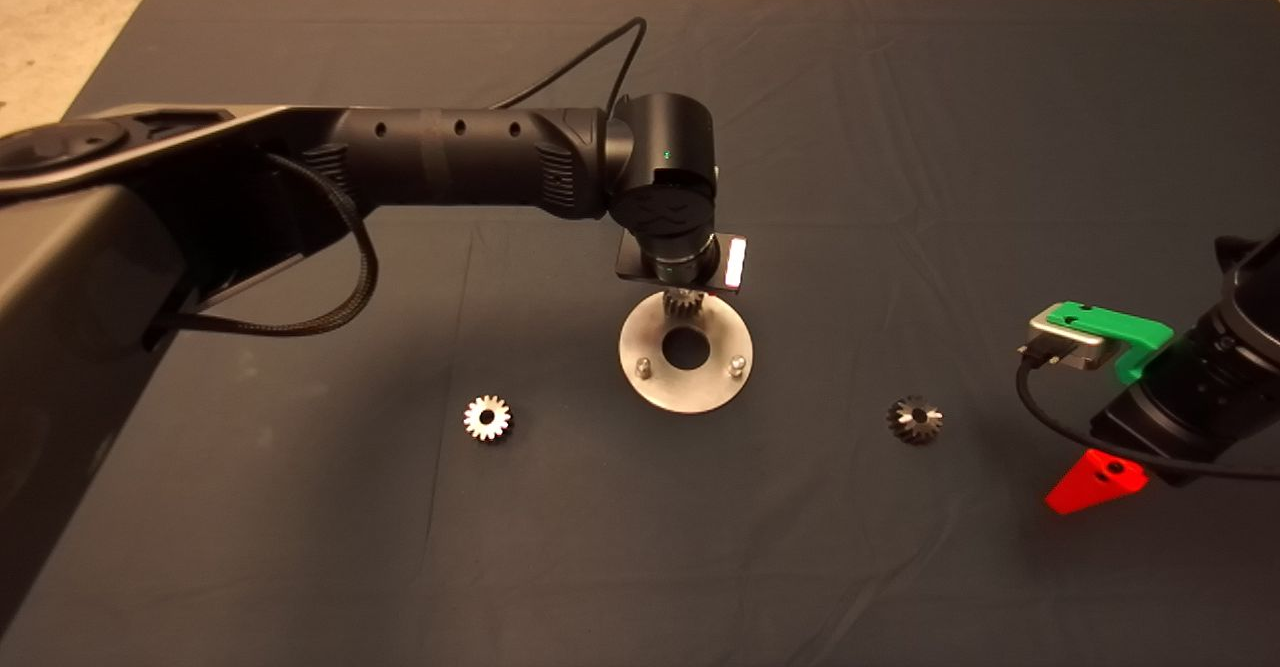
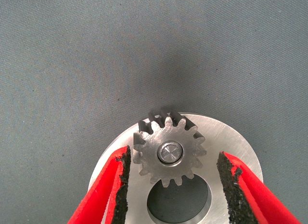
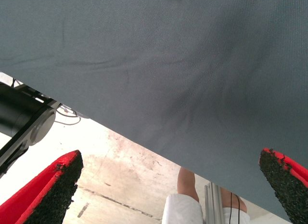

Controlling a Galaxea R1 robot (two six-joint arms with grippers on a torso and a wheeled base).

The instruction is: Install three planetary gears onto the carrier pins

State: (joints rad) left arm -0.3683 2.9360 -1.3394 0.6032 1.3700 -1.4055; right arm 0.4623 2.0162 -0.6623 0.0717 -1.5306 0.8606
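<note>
The shiny metal disc (image 1: 700,389) lies mid-mat. One planetary gear (image 2: 169,152) sits on the disc's far carrier pin, whose tip (image 2: 170,152) shows in the gear's hole. It also shows in the head view (image 1: 683,302). My left gripper (image 2: 175,185) hangs straight above it, open, one pad (image 2: 122,180) on each side of the gear. The left pad is very near the teeth and the right pad stands apart. Two bare pins (image 1: 645,367) (image 1: 737,364) stand on the disc's near side. A light gear (image 1: 487,417) lies left of the disc and a darker gear (image 1: 915,419) lies right of it.
My right gripper (image 1: 1095,479) waits open at the mat's right edge, right of the darker gear. Its wrist view (image 3: 166,195) looks past the mat's edge at the floor and a person's leg (image 3: 185,183). The left arm (image 1: 450,157) spans the mat's left half.
</note>
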